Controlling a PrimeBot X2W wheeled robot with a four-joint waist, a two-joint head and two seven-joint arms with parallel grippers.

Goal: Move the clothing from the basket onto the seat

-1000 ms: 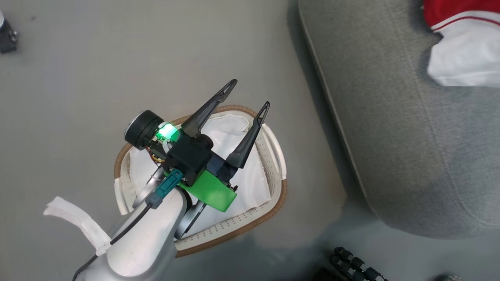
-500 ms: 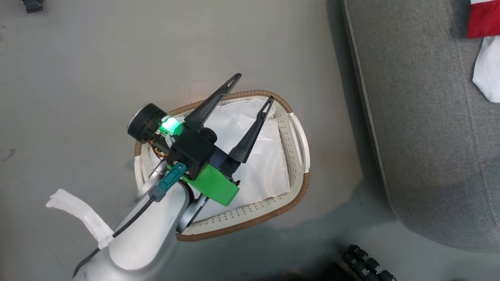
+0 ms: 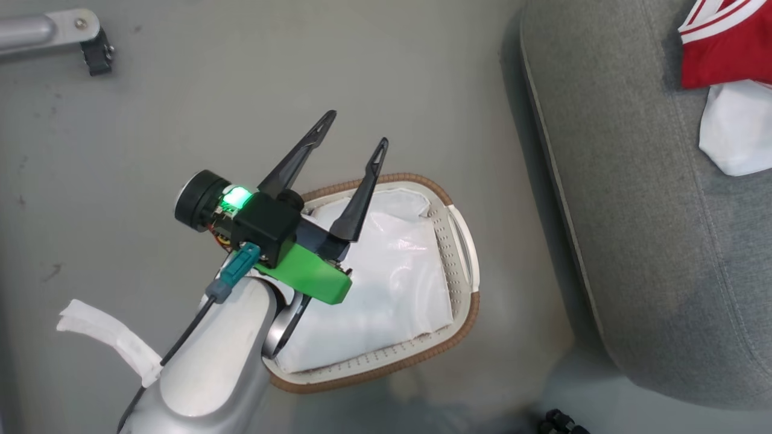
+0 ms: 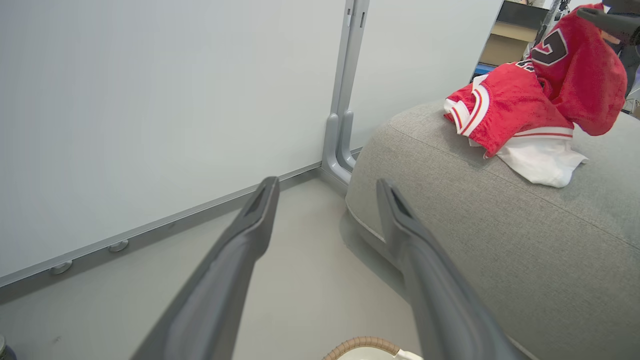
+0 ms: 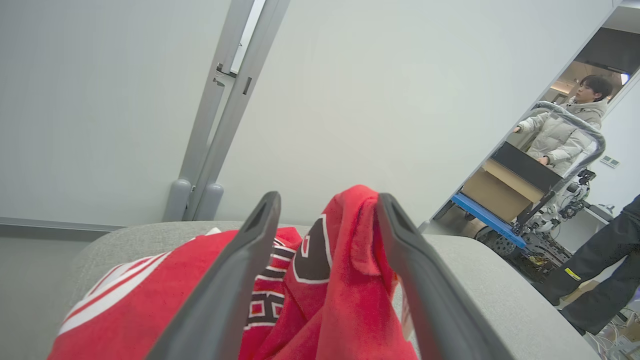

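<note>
The basket stands on the floor, with a glossy white liner inside. My left gripper hovers open over the basket's far-left rim, nothing between its fingers; in the left wrist view the left gripper points at the floor by the wall. The clothing, red and white with striped trim, lies on the seat. In the right wrist view my right gripper stands open above the clothing, with a red fold caught on its right finger. From the left wrist view the clothing peaks upward.
A pale wall with a grey post stands beyond the seat. Through a doorway, a person in a pale jacket holds a cart with a box. Another person's dark leg is at the right edge. A metal leg lies on the floor.
The head camera has swung, shifting the whole picture. Relative to the basket, my open left gripper has drifted toward its far-left rim, fingertips now past it over the floor.
</note>
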